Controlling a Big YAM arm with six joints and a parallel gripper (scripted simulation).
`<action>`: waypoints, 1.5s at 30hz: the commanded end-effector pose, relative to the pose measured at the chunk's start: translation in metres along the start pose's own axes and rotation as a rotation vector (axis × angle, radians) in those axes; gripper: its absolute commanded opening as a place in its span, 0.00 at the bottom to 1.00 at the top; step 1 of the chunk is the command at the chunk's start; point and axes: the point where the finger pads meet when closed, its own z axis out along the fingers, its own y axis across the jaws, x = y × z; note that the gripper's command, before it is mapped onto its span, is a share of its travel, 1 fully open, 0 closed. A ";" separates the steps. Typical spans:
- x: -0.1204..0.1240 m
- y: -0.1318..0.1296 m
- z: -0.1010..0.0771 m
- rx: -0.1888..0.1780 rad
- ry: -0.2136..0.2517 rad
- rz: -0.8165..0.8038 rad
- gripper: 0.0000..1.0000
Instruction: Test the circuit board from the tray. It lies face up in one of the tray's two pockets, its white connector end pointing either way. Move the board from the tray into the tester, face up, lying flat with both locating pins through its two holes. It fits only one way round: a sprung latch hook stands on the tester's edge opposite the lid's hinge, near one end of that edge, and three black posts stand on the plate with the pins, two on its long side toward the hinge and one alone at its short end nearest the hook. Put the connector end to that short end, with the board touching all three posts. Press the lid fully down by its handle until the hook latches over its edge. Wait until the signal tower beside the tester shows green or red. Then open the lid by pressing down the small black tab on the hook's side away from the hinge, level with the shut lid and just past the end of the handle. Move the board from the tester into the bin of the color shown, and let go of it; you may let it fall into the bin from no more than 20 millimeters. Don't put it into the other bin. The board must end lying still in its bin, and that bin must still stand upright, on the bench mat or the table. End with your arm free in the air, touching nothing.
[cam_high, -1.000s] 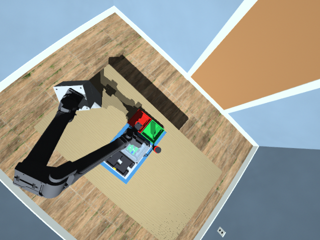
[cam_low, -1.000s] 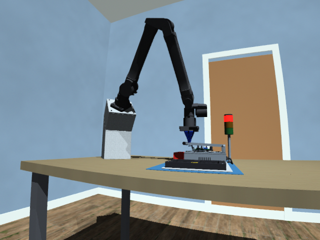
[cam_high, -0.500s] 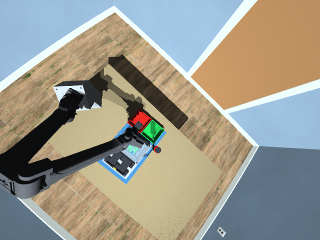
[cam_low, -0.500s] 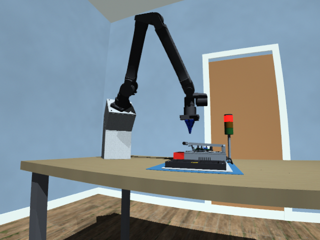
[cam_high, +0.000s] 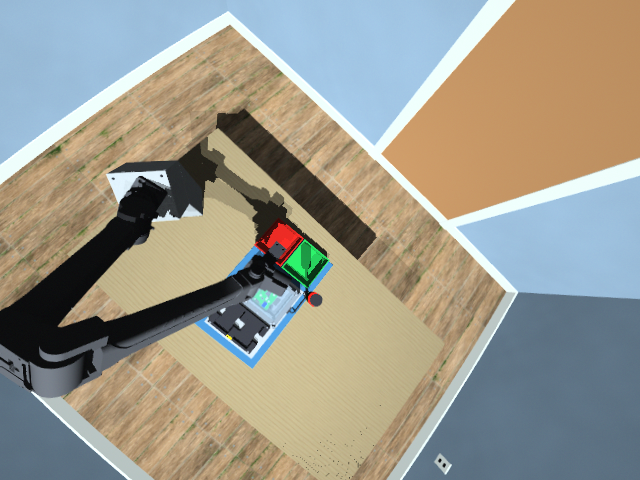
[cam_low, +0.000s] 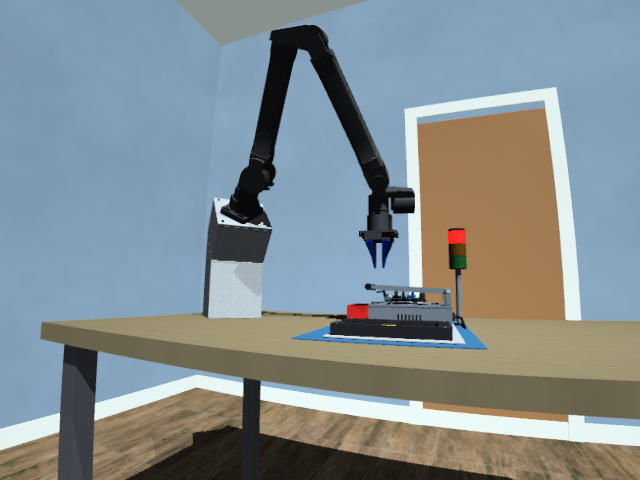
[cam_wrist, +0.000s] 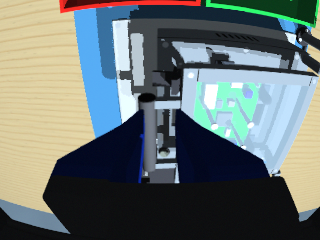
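Observation:
My gripper (cam_low: 379, 266) hangs point-down a short way above the handle end of the tester's lid (cam_low: 408, 288), with its blue fingers a little apart and nothing between them; it also shows in the wrist view (cam_wrist: 160, 110). The green circuit board (cam_wrist: 230, 110) lies in the tester (cam_low: 410, 310) under the clear lid and shows from above too (cam_high: 264, 299). The lid lies low and nearly level; I cannot tell if the hook holds it. The signal tower (cam_low: 456, 248) beside the tester shows red. The black tray (cam_high: 237, 328) lies in front of the tester.
The red bin (cam_high: 280, 238) and the green bin (cam_high: 306, 263) stand side by side behind the tester on the blue mat (cam_low: 470, 343). The arm's grey pedestal (cam_low: 235, 268) stands at the table's back left.

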 end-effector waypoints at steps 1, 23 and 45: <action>0.004 -0.006 -0.005 0.011 0.000 0.018 0.26; 0.004 -0.006 -0.005 0.011 0.000 0.018 0.26; 0.028 -0.003 -0.005 0.023 -0.002 0.018 0.26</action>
